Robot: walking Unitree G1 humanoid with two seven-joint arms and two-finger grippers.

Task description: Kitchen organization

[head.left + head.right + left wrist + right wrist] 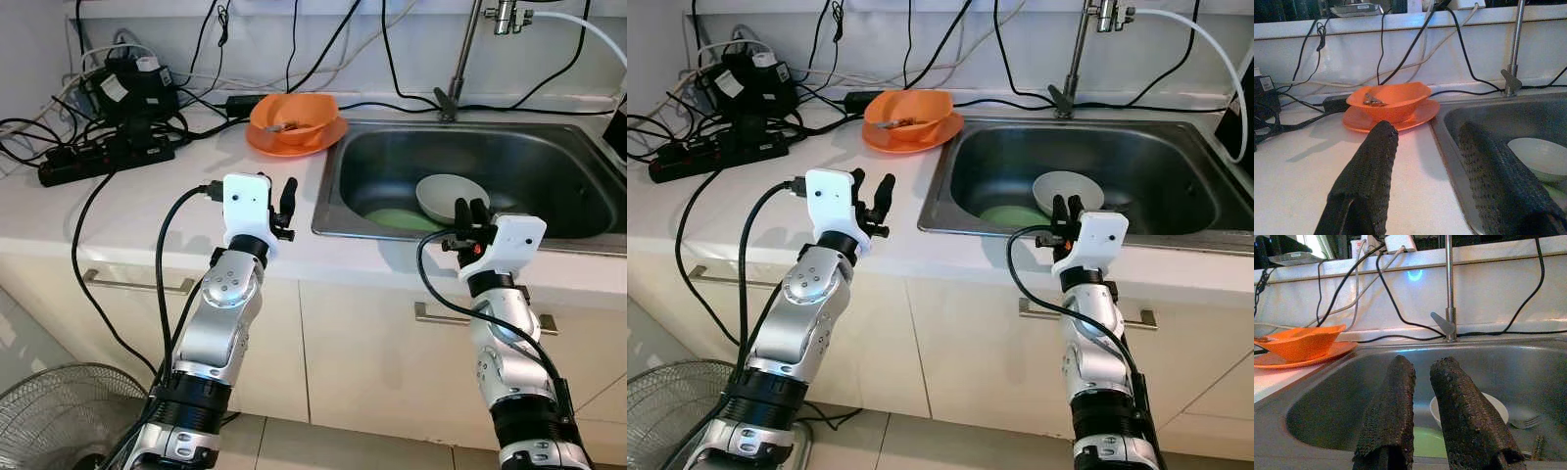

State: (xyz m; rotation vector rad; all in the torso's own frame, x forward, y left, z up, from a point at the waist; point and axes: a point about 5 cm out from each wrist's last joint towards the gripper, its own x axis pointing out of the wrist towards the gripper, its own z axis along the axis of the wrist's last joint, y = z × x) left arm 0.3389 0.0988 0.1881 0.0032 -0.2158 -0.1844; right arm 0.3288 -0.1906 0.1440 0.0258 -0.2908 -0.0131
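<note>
Arms both reach forward at the white surface point(147, 211), elbows bent, wrists raised. The left gripper point(284, 208) hangs over the surface just left of the sink point(470, 132), its jaws spread wide and holding nothing. The right gripper point(469, 217) sits at the sink's front rim, jaws nearly together with only a thin gap between them, pinching nothing.

Beyond the left gripper, near the back wall, an orange bowl point(290, 114) stands on an orange plate point(294, 143), with something small and dark inside that I can't identify. In the sink a white bowl point(446, 193) lies tilted against a green plate point(394, 219); the right gripper covers part of both from the head views.

The right wrist view adds a fork point(1526, 421) on the sink floor beside the white bowl, and the tap point(1448, 289) rising behind. At the far left of the surface, a black power strip point(98, 162) lies among tangled cables point(59, 127). A fan point(59, 416) on the floor is cut off at the lower left corner.
</note>
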